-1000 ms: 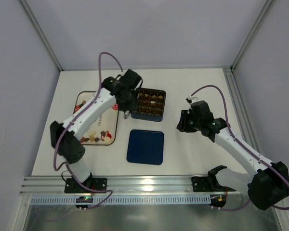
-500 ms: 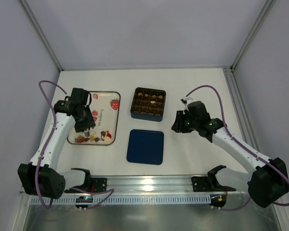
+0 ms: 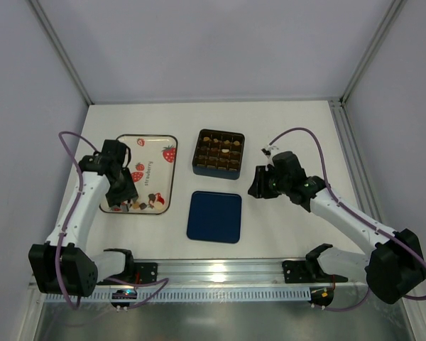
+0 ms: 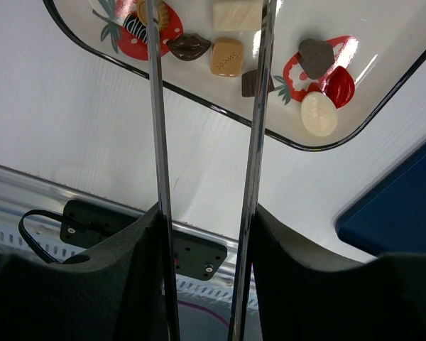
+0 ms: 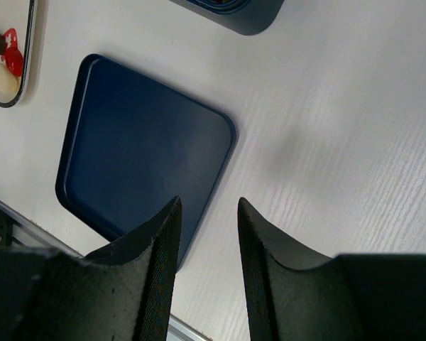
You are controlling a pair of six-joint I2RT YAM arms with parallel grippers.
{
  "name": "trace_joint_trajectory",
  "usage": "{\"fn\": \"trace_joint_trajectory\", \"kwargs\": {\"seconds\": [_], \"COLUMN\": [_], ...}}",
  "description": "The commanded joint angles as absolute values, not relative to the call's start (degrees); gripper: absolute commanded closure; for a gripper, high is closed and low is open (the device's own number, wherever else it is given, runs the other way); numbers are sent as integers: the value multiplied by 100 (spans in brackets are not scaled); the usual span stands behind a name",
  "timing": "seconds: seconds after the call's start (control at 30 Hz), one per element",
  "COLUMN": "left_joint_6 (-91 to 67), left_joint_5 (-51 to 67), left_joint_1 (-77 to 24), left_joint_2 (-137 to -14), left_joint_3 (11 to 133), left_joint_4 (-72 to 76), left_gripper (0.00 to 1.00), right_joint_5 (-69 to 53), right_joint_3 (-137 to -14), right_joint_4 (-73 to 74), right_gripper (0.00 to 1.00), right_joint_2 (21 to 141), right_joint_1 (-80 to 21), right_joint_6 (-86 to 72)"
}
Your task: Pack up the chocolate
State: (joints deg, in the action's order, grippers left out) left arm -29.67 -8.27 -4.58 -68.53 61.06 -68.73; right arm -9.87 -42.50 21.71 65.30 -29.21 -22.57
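Since a second ago my left arm (image 3: pixel 85 199) has swung off the box (image 3: pixel 217 172) and come down over the near end of the tray (image 3: pixel 149 136), while my right arm (image 3: pixel 341 209) has only edged a little leftward. My left jaws stand partly open: the two thin fingers (image 4: pixel 156 106) run side by side with a clear gap, wider than any single piece. Nothing is pinched along the length I can see, though their tips pass out of the top of the wrist view. Some of the chocolate (image 4: pixel 226 57) lies loose at that near end of the tray. A tan square and a dark lip-shaped piece lie between my fingers, a small dark one sits against the right finger, and a dark heart and a pale oval lie further right by the tray's corner. Many more pieces sit in cells of the box, a pale one (image 3: pixel 227 150) among them. The lid (image 3: pixel 214 217) lies flat on the bench (image 3: pixel 291 128), nearer me than the box and apart from it. My right jaws are open and hold nothing, the fingers (image 5: pixel 156 249) hanging over the bench near the lid's right edge and the box's near right corner.
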Motion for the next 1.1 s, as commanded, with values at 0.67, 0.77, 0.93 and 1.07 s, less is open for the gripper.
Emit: {"fn": "trace_joint_trajectory", "kwargs": {"seconds": [0.67,0.77,0.93,1.07], "left_joint_6": [-2856,-2848,-2830,-2769], "left_joint_5": [-510,-501,-405,-317], "left_joint_1": [-431,-439,-439,-439], "left_joint_2": [-7119,-7093,-7049,-7093], "left_joint_3": [6231,6249,6363,6381], "left_joint_4": [-6776,-6820,-6864,-6899], "left_gripper": [64,65,66,66], "right_joint_5": [-1037,-1055,-1037,-1028], "right_joint_3": [-4271,-4307,-4342,-4351], "right_joint_4": [1828,1828,1837,1854], "right_gripper": [60,60,60,60], "right_joint_2": [6715,6741,6768,6767], "right_joint_1": [-2953,-2962,-2953,-2962], "right_joint_6": [-2364,-2373,-2382,-2382]}}
